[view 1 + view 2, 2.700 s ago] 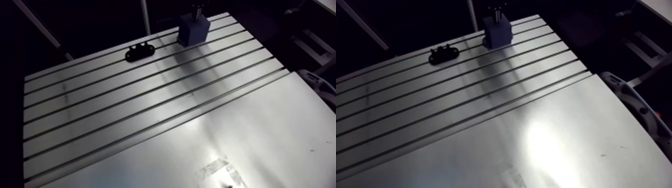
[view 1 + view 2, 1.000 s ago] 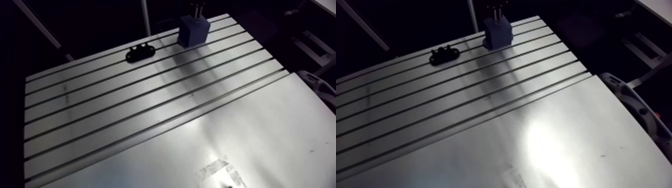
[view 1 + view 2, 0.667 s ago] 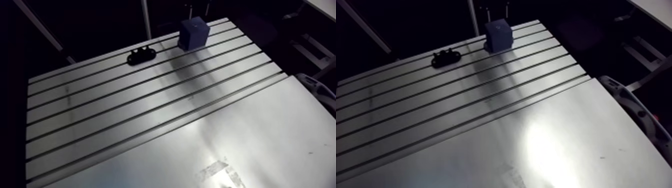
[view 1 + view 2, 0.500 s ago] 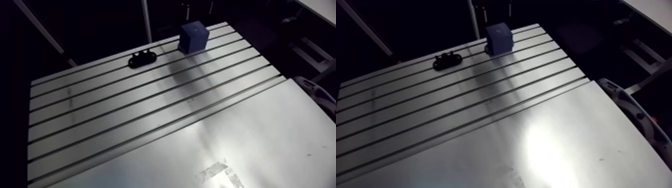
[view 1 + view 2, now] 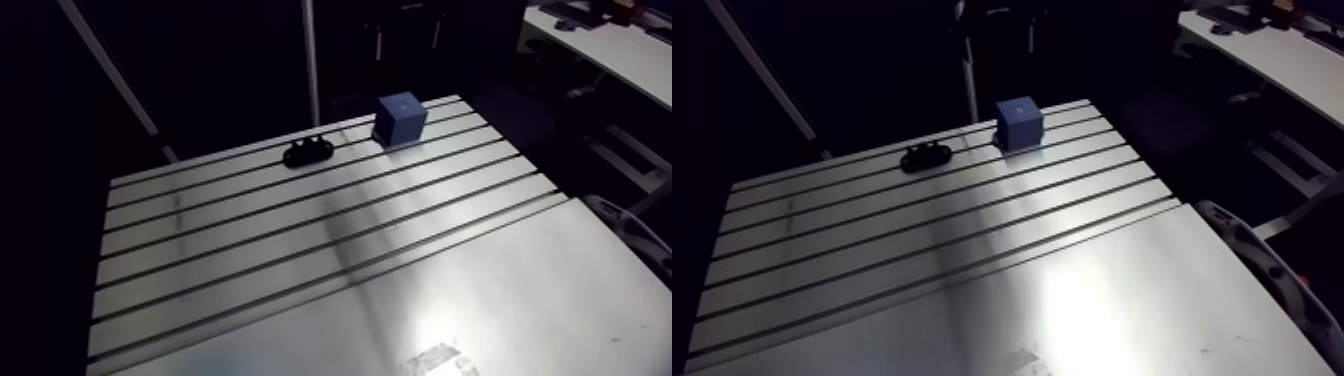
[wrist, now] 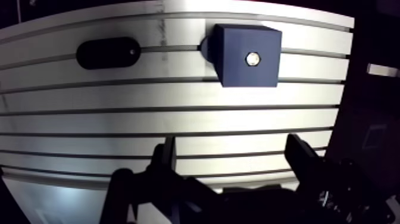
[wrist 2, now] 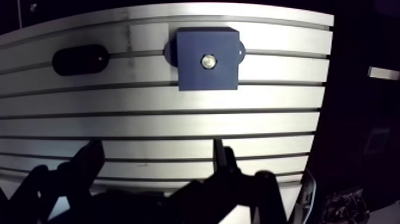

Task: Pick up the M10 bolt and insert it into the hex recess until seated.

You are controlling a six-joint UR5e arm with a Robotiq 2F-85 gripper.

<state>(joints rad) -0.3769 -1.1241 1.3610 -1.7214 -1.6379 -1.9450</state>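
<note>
Arm view: showed blue block point(image 5: 400, 118) near far edge of slotted table point(image 5: 300, 260), black bracket point(image 5: 309, 153) just beside. Wrist view: showed gripper point(image 6: 232, 143) w/ jaws apart, empty, well short of block; found M10 bolt point(image 6: 252, 58), shiny end, at centre of block top.

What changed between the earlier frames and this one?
The claw, earlier down on top of the blue block with its fingers close together, has opened and drawn up and away, empty. The bolt sits in the block's top, only its head showing. The arm view shifted with the arm. The block, the black part and the table stayed put.
</note>
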